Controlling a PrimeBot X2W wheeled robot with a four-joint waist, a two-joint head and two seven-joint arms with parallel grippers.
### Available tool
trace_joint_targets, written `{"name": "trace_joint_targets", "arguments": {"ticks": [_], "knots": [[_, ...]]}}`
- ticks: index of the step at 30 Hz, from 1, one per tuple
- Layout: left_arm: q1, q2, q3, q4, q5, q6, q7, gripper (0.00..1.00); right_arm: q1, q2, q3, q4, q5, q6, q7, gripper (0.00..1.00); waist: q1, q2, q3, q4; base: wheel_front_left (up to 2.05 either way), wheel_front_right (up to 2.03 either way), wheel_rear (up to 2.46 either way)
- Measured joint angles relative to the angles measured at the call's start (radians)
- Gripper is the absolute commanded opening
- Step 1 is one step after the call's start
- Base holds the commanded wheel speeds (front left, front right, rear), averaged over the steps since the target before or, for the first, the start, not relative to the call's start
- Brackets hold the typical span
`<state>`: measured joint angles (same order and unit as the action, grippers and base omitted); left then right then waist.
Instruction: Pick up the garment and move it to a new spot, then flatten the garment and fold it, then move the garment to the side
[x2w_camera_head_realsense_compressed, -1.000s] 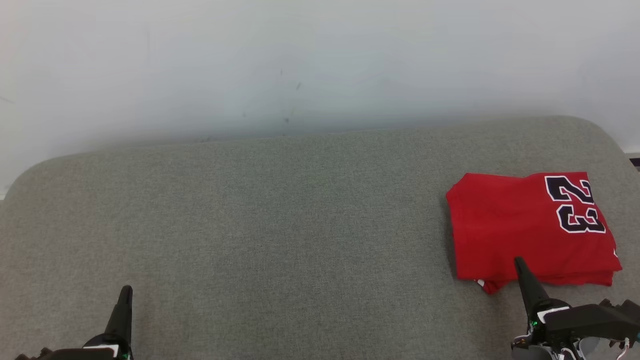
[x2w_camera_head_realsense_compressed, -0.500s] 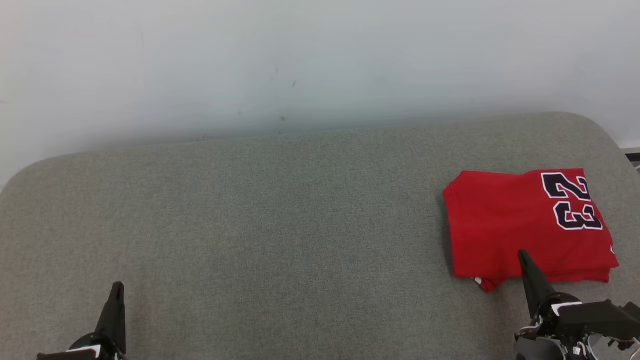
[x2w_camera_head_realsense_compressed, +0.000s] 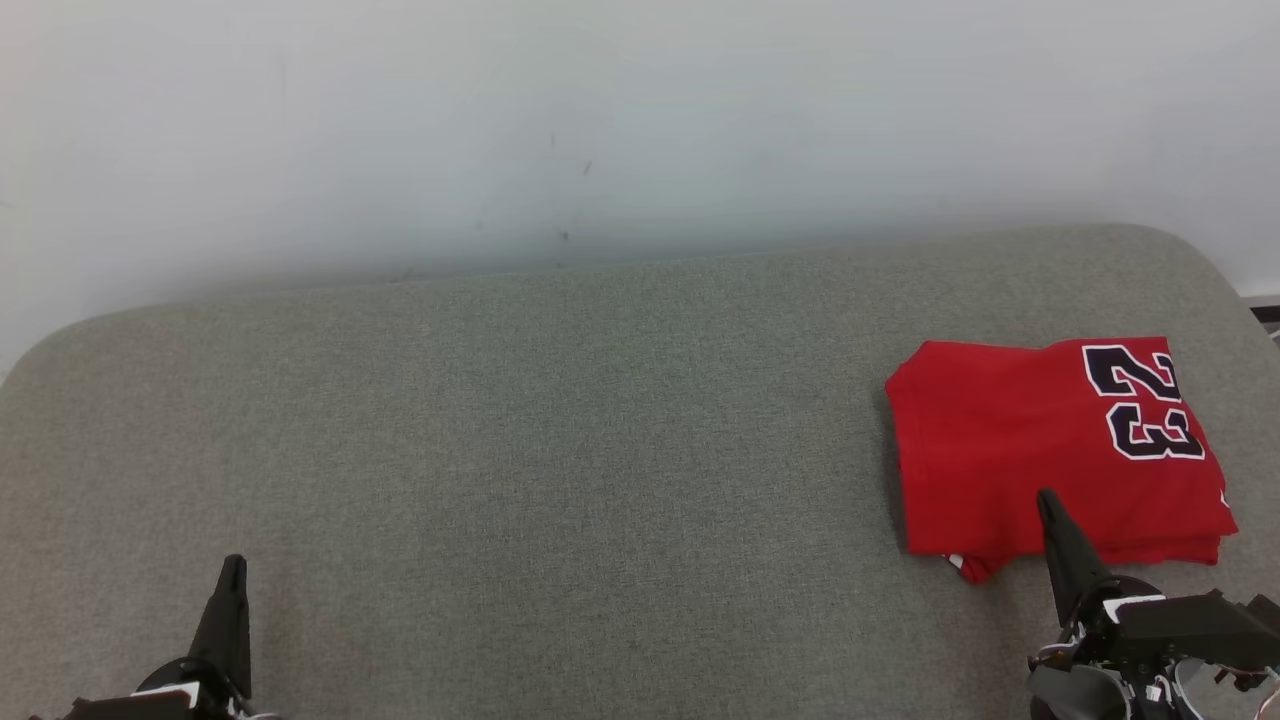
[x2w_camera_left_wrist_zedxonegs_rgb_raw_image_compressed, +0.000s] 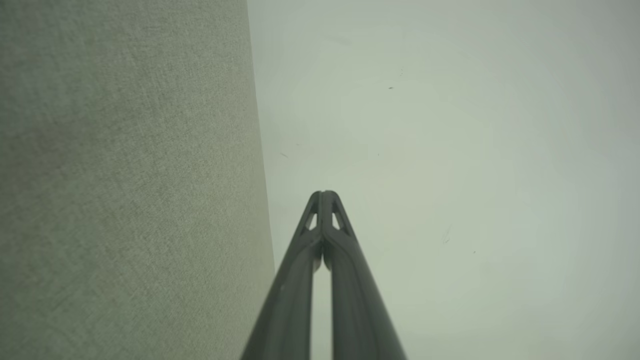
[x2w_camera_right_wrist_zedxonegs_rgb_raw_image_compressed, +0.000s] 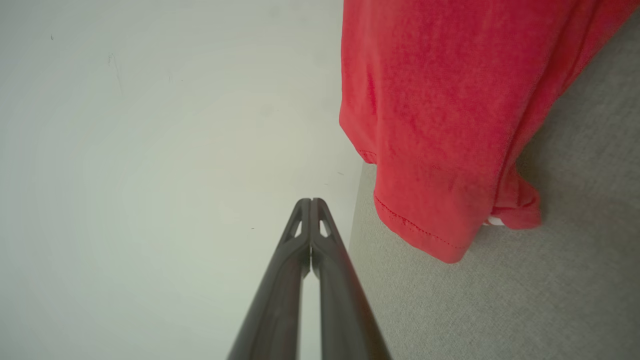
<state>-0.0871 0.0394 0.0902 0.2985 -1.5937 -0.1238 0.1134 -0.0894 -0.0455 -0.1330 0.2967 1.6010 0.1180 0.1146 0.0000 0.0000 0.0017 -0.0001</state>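
Note:
The garment (x2w_camera_head_realsense_compressed: 1050, 450) is a red jersey with a dark "23", folded into a neat rectangle at the right side of the grey fabric surface (x2w_camera_head_realsense_compressed: 560, 440). My right gripper (x2w_camera_head_realsense_compressed: 1046, 498) is shut and empty, its tip showing over the jersey's near edge in the head view. In the right wrist view the shut right gripper (x2w_camera_right_wrist_zedxonegs_rgb_raw_image_compressed: 310, 201) points past the garment (x2w_camera_right_wrist_zedxonegs_rgb_raw_image_compressed: 440, 115), apart from it. At the lower left, far from the jersey, my left gripper (x2w_camera_head_realsense_compressed: 234, 562) is shut and empty. The left wrist view shows the left gripper (x2w_camera_left_wrist_zedxonegs_rgb_raw_image_compressed: 324, 193) with fingers pressed together.
A pale wall (x2w_camera_head_realsense_compressed: 600, 120) rises behind the grey surface. The surface's rounded corners sit at the far left and far right. A wide stretch of grey fabric lies between the two grippers.
The head camera shifted slightly, so the whole picture moved. Both grippers sit a little higher and further apart in the view than one second ago. The jersey lies as before.

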Motion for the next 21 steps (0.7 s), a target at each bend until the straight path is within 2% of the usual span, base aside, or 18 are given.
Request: {"name": "trace_joint_targets", "arguments": {"ticks": [21], "knots": [[0.0,0.0,0.0,0.0,0.0,0.0,0.0,0.0,0.0,0.0,0.0,0.0,0.0,0.002,0.0,0.0,0.0,0.0,0.0,0.0,0.0,0.0,0.0]]}}
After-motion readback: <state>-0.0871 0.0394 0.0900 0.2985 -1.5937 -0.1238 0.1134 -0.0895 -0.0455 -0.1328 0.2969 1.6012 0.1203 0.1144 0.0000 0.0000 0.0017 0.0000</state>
